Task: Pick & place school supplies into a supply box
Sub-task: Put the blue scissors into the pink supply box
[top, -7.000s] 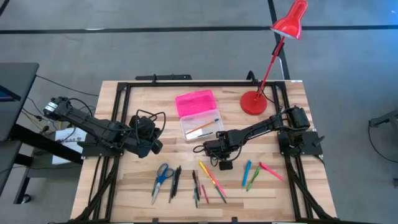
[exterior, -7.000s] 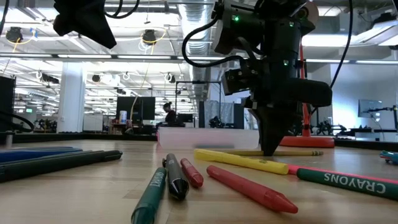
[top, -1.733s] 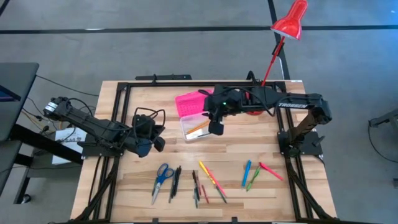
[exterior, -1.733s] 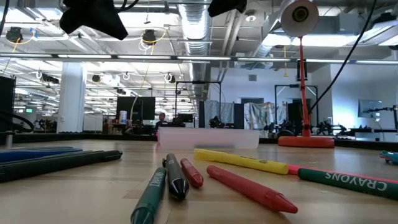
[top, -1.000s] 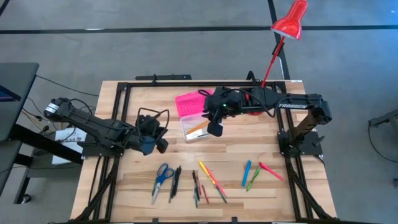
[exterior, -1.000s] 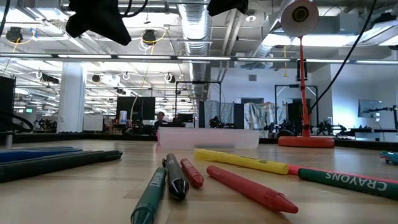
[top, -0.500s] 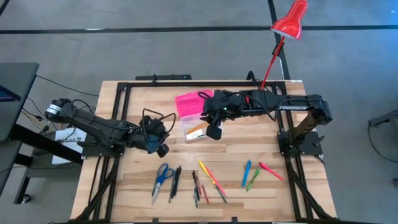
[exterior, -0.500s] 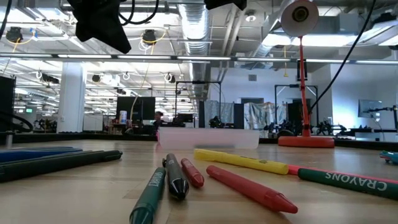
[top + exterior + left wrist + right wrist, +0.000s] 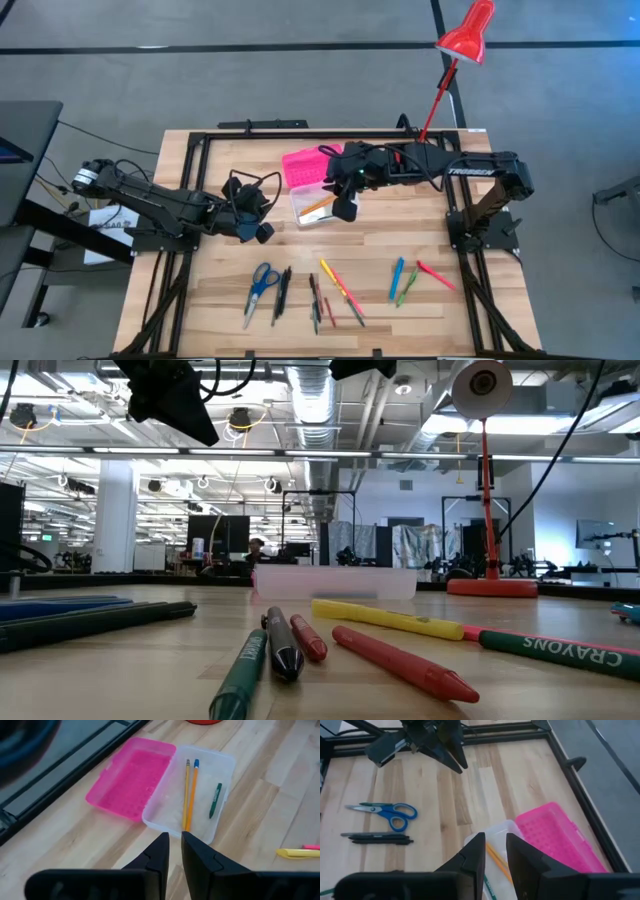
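Observation:
The supply box lies open near the table's far middle: clear base point(image 9: 318, 205) point(image 9: 200, 780), pink lid point(image 9: 312, 165) point(image 9: 132, 780) flat beside it. Two orange pencils point(image 9: 189, 790) and a green crayon point(image 9: 215, 800) lie in the base. Blue-handled scissors point(image 9: 262, 282) point(image 9: 387, 811), black pens point(image 9: 282, 292) and coloured crayons point(image 9: 340, 285) point(image 9: 400, 660) lie along the near side. My right gripper point(image 9: 345, 210) point(image 9: 495, 845) hovers above the base's right end, open by a narrow gap and empty. My left gripper point(image 9: 263, 230) point(image 9: 174, 842) hangs left of the box, slightly open and empty.
A red desk lamp stands with its base point(image 9: 408, 165) right of the box and its head point(image 9: 468, 35) beyond the far edge. More crayons point(image 9: 405, 280) lie near right. A black frame point(image 9: 300, 135) rims the table. Bare wood lies between the box and the row of supplies.
My left gripper has moved toward the table's right, nearer the box, and has tipped somewhat. My right gripper has risen from near the table top to above the box. A pencil has moved from the table into the box; the other supplies have not moved.

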{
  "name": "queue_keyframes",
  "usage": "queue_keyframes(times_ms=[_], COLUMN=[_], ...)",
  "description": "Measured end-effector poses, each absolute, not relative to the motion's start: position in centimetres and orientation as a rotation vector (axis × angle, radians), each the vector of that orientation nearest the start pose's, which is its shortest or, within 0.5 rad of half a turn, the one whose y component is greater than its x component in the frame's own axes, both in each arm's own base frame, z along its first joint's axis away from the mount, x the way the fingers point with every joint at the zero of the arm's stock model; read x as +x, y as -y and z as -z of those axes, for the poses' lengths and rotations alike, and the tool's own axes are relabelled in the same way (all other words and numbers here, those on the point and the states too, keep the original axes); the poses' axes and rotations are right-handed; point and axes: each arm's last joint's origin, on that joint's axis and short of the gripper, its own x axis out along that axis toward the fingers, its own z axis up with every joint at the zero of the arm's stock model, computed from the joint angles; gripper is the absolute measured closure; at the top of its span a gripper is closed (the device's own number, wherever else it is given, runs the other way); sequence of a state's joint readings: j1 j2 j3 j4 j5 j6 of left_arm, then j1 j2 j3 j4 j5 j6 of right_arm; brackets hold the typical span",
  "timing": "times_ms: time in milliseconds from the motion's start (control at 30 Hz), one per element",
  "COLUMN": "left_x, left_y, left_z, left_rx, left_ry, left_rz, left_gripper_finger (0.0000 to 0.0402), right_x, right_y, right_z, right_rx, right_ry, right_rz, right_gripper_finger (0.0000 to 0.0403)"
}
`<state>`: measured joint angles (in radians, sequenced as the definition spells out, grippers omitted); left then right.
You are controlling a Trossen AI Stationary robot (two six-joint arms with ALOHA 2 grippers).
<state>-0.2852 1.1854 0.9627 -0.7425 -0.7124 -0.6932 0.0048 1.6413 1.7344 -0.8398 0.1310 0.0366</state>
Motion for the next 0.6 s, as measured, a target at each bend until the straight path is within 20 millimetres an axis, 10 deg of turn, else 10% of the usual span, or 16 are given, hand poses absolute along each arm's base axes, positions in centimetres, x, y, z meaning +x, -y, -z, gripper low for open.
queue_keyframes(times_ms=[600], left_x=[22.02], left_y=[4.47], left_z=[-27.89], left_rx=[-0.174], left_ry=[-0.661], left_rz=[-0.659], left_gripper_finger=[0.0356], right_x=[34.77], right_y=[0.45], right_z=[-38.38], right_rx=[-0.023], right_ry=[-0.745], right_rz=[0.136], right_gripper_finger=[0.0332])
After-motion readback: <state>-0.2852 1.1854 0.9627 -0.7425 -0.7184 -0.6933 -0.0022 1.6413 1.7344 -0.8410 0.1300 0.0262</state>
